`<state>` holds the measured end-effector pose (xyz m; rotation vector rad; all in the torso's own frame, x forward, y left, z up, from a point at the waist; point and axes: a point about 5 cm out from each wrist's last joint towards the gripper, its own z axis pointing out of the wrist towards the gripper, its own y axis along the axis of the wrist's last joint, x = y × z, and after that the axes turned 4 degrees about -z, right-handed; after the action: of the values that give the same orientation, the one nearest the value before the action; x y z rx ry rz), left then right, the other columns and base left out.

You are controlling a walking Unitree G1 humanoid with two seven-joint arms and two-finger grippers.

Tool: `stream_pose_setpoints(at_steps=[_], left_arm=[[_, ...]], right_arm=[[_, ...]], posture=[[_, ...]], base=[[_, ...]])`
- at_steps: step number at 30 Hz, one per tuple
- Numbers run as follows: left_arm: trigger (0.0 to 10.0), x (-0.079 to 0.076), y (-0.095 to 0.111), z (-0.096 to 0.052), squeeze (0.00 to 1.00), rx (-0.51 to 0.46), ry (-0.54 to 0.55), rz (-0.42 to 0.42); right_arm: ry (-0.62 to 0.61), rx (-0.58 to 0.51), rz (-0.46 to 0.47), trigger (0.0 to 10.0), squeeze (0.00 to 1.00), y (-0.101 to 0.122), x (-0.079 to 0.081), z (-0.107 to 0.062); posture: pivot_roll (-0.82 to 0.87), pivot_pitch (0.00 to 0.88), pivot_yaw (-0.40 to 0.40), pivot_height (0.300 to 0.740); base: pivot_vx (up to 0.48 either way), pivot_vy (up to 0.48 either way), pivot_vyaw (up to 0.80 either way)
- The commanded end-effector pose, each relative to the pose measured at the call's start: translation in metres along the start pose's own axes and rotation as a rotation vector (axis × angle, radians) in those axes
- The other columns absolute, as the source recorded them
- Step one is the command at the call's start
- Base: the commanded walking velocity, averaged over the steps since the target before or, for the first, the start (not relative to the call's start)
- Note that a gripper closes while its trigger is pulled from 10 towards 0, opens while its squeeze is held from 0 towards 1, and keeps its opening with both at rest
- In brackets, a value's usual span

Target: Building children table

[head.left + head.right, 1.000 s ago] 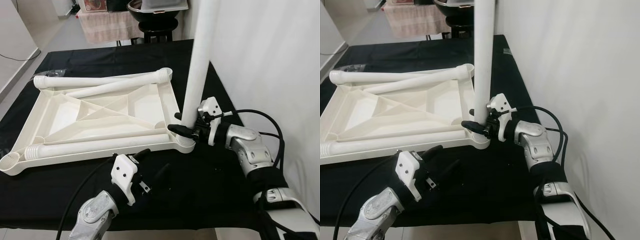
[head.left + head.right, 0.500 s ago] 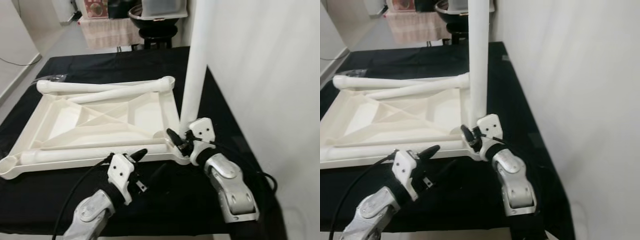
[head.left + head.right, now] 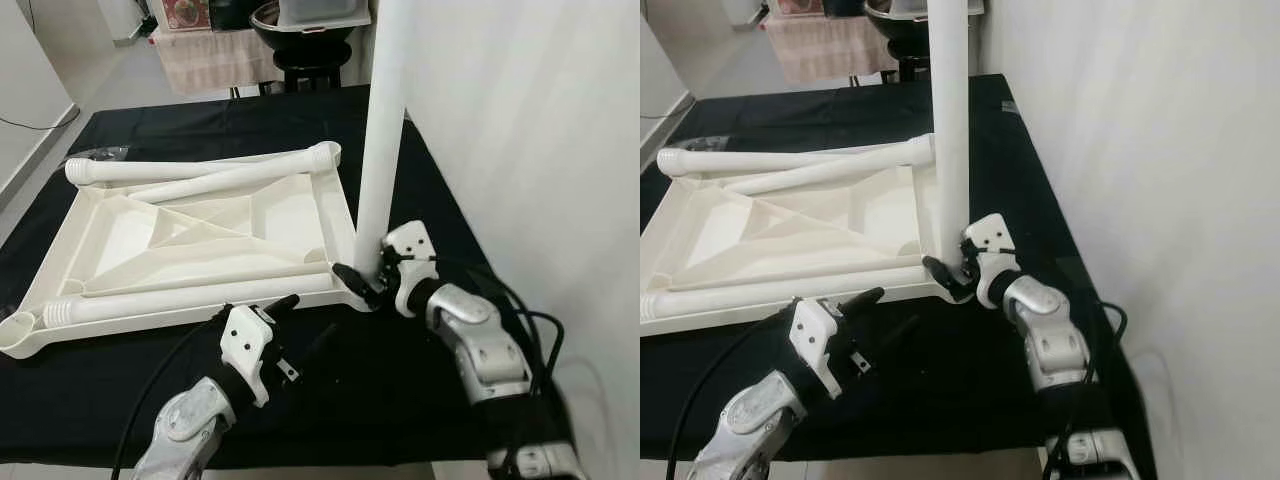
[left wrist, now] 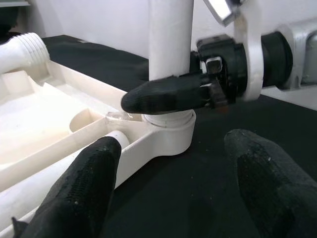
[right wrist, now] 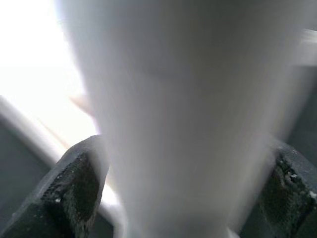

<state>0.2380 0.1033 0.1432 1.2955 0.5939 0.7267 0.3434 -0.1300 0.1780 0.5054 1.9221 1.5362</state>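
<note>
A white plastic tabletop (image 3: 200,240) lies upside down on the black-covered table. One white leg (image 3: 385,120) stands upright in its near right corner socket (image 4: 166,134). My right gripper (image 3: 368,272) is open around this leg just above the socket, one finger (image 4: 163,96) across its front. In the right wrist view the leg (image 5: 183,124) sits between both fingers (image 5: 74,183). Three loose legs lie on the tabletop: two at the far side (image 3: 200,167) and one along the near edge (image 3: 190,297). My left gripper (image 3: 303,322) hovers open over the cloth, just short of the socket corner.
A white wall (image 3: 520,120) runs close along the table's right side. Behind the table stands a dark stool with a black bowl (image 3: 310,30), beside a draped stand. Bare black cloth (image 3: 400,400) lies between the tabletop and the near edge. A cable trails by my right arm.
My right forearm has swung from the right side round toward the near side, its gripper staying at the leg's base. The view shifted a little. The left gripper holds its place.
</note>
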Motion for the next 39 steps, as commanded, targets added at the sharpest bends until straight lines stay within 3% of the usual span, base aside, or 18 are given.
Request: stream_pose_setpoints(at_steps=[1,4,5,6,13,18,19,20,21,22,23,25,26,31,34,35,38,39], left_arm=[[10.0,-0.003,-0.004,-0.005,0.00,0.026,0.004,0.003],[10.0,-0.003,-0.005,-0.006,0.00,0.027,0.006,0.003],[10.0,-0.004,-0.005,-0.006,0.00,0.028,0.008,0.004],[10.0,-0.004,-0.005,-0.007,0.00,0.030,0.011,0.005],[10.0,-0.005,-0.006,-0.008,0.00,0.030,0.014,0.005],[10.0,-0.006,-0.006,-0.008,0.00,0.026,0.017,0.002],[10.0,-0.006,-0.005,-0.008,0.00,0.024,0.018,0.001],[10.0,-0.006,-0.005,-0.008,0.00,0.024,0.018,0.001],[10.0,-0.006,-0.005,-0.009,0.00,0.023,0.019,0.001],[10.0,-0.006,-0.005,-0.009,0.00,0.023,0.019,0.001],[10.0,-0.005,-0.005,-0.010,0.00,0.022,0.022,0.003],[10.0,-0.005,-0.005,-0.010,0.00,0.022,0.022,0.003],[10.0,-0.005,-0.005,-0.011,0.00,0.021,0.024,0.004],[10.0,-0.004,-0.006,-0.012,0.00,0.026,0.022,0.008],[10.0,-0.004,-0.007,-0.011,0.00,0.031,0.001,-0.001],[10.0,-0.004,-0.007,-0.011,0.00,0.029,0.004,0.002],[10.0,-0.004,-0.007,-0.010,0.00,0.027,0.010,0.008],[10.0,-0.004,-0.007,-0.010,0.00,0.025,0.016,0.010]], right_arm=[[0.146,-0.047,-0.021,10.0,0.00,0.008,0.006,0.008],[0.169,-0.058,-0.026,10.0,0.00,0.010,0.004,0.009],[0.195,-0.072,-0.010,8.4,0.00,0.014,0.001,0.011],[0.222,-0.094,0.008,0.0,0.00,0.018,-0.002,0.012],[0.280,-0.122,0.047,0.0,0.00,0.020,-0.010,0.009],[0.225,-0.104,0.054,0.0,0.00,0.006,-0.012,-0.001],[0.134,-0.078,0.075,0.0,0.00,-0.007,-0.009,-0.013],[0.134,-0.078,0.075,0.0,0.00,-0.007,-0.009,-0.013],[0.055,-0.054,0.093,0.0,0.00,-0.016,-0.004,-0.018],[0.055,-0.054,0.093,0.0,0.00,-0.016,-0.004,-0.018],[-0.227,0.019,0.150,0.0,0.00,-0.035,0.009,-0.020],[-0.227,0.019,0.150,0.0,0.00,-0.035,0.009,-0.020],[-0.356,0.097,0.189,0.0,0.00,-0.050,0.031,-0.023],[-0.423,0.120,0.131,0.0,0.00,-0.045,0.047,-0.020],[-0.325,0.104,0.096,0.0,0.00,-0.042,0.049,-0.012],[-0.329,0.096,0.111,10.0,0.00,-0.042,0.045,-0.011],[-0.329,0.071,0.125,10.0,0.00,-0.039,0.041,-0.010],[-0.292,0.041,0.139,10.0,1.00,-0.036,0.036,-0.009]], posture=[[-0.05,0.150,0.023,0.740],[-0.05,0.151,0.023,0.740],[-0.05,0.149,0.023,0.740],[-0.05,0.146,0.023,0.740],[-0.05,0.148,0.019,0.740],[-0.05,0.153,0.011,0.740],[-0.05,0.154,-0.003,0.740],[-0.05,0.154,-0.003,0.740],[-0.05,0.157,-0.005,0.740],[-0.05,0.157,-0.005,0.740],[-0.05,0.162,-0.009,0.740],[-0.05,0.162,-0.009,0.740],[-0.05,0.177,0.002,0.740],[-0.07,0.149,0.016,0.740],[-0.06,0.141,0.011,0.740],[-0.06,0.141,0.011,0.740],[-0.05,0.143,0.011,0.740],[-0.05,0.141,0.012,0.740]], base=[[0.000,0.000,0.00],[0.000,0.000,0.00],[0.000,0.000,0.00],[0.000,0.000,0.00],[0.000,0.000,0.00],[0.000,0.000,0.00],[0.000,0.000,0.00],[0.000,0.000,0.00],[0.000,0.000,0.00],[0.000,0.000,0.00],[0.000,0.000,0.00],[0.000,0.000,0.00],[0.000,0.000,0.00],[0.000,0.000,0.00],[0.000,0.000,0.00],[0.000,0.000,0.00],[0.000,0.000,0.00],[0.000,0.000,0.00]])
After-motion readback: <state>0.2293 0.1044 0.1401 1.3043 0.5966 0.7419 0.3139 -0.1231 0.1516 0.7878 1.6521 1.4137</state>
